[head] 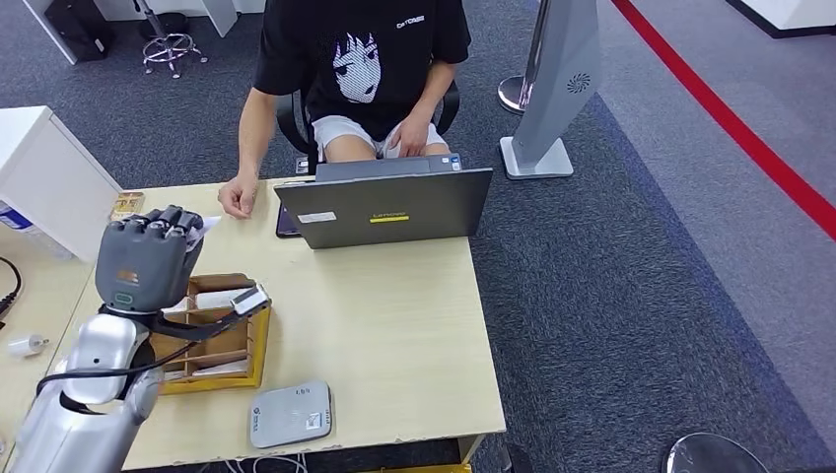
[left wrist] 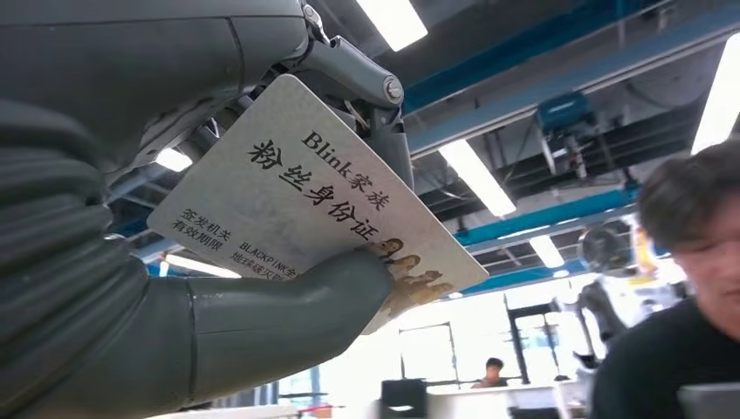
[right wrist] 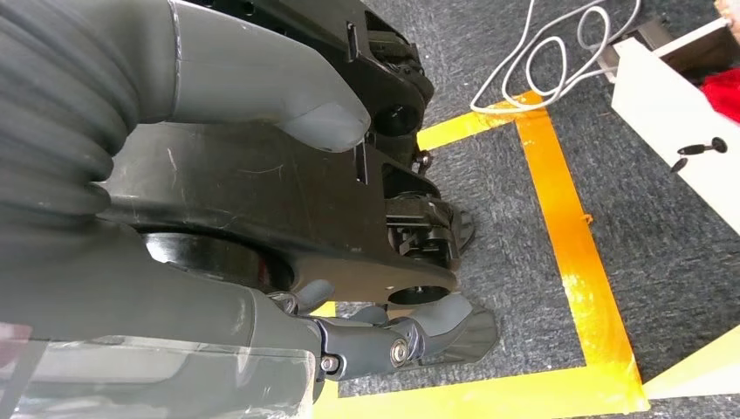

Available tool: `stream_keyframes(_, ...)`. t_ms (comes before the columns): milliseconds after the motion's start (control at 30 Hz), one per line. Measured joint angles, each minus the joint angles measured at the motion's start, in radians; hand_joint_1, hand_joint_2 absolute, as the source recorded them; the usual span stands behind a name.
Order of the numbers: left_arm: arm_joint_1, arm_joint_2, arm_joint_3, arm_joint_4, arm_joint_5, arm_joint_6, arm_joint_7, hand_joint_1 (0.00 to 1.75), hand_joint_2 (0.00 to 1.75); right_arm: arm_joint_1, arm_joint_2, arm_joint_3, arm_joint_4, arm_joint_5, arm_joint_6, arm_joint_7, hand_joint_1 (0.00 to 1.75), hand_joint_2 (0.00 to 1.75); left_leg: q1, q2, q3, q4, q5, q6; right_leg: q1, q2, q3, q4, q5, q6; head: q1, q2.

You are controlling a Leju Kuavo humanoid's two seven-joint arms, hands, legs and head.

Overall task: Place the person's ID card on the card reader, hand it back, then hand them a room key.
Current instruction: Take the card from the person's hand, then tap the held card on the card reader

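- The left hand [head: 148, 258] pinches the ID card [left wrist: 314, 205] between thumb and fingers, raised near the worktop's [head: 394, 325] far left corner.
- The card reader [head: 289, 414] lies at the near edge.
- The right hand [right wrist: 384, 336] hangs empty, fingers loosely apart.
- Probably the hand-back step: next, reach towards the person's hand [head: 238, 196].
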Motion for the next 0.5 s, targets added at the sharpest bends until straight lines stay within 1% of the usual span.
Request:
stream_keyframes(167,0.051,0.001,-0.030,-0.075,0.013,0.013,-0.010,1.75,1.75,0.008,0.000,0.002,-0.015,-0.007,-0.006,0.001,0.00,1.75,0.000,0.000,0.000,0.000,0.001,0.000,0.000,0.000,0.000,0.000,0.000,0.000,0.000,0.000)
stream_keyframes(233,0.057,-0.006,-0.051,-0.088,0.071,0.039,-0.064,1.75,1.75,-0.007,-0.001,-0.008,-0.017,-0.045,-0.047,0.019,0.00,1.75,0.000,0.000,0.000,0.000,0.001,0.000,0.000,0.000,0.000,0.000,0.001,0.000,0.000,0.000)
stream_keyframes(333,0.068,-0.038,-0.124,-0.093,0.189,0.091,-0.166,1.75,1.75,-0.070,-0.006,-0.053,-0.004,-0.126,-0.146,0.060,0.00,1.75,0.000,0.000,0.000,0.000,0.002,0.001,0.000,0.000,0.000,0.000,0.002,0.001,0.000,0.000)
stream_keyframes(400,0.099,-0.056,-0.173,-0.100,0.243,0.110,-0.193,1.75,1.75,-0.104,-0.012,-0.077,0.005,-0.143,-0.170,0.062,0.00,1.75,-0.001,0.002,0.000,0.000,0.002,0.001,-0.001,0.002,0.000,0.000,0.003,0.001,0.002,0.000)
stream_keyframes(500,0.149,-0.070,-0.223,-0.105,0.284,0.123,-0.209,1.75,1.75,-0.123,-0.016,-0.102,0.017,-0.153,-0.181,0.053,0.00,1.75,-0.001,0.001,0.000,0.001,0.002,0.001,-0.001,0.001,0.000,0.000,0.003,0.002,0.002,0.000)
